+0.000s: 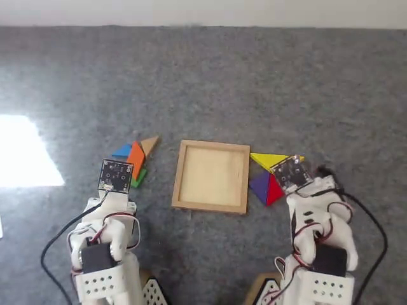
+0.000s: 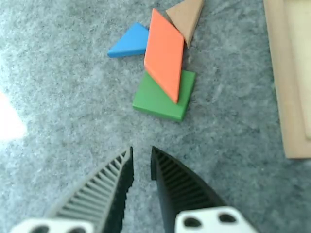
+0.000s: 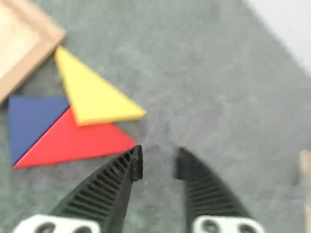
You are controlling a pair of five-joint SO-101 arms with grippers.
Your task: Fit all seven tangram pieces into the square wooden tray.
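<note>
Square wooden tray, flat at the centre of the grey counter, its pale floor visible from rim to rim. Beside one edge, an orange parallelogram rests partly on a green square. A blue triangle and a tan triangle sit against the parallelogram's far end. Beside the opposite edge, a yellow triangle lies partly over a red triangle, which abuts a dark blue piece. The left arm reaches from the near edge; the left jaws point down at the counter just short of the green square, slightly apart and holding nothing. The right arm mirrors it. The right jaws stand apart, also holding nothing, over bare counter just beside the red triangle's corner.
</note>
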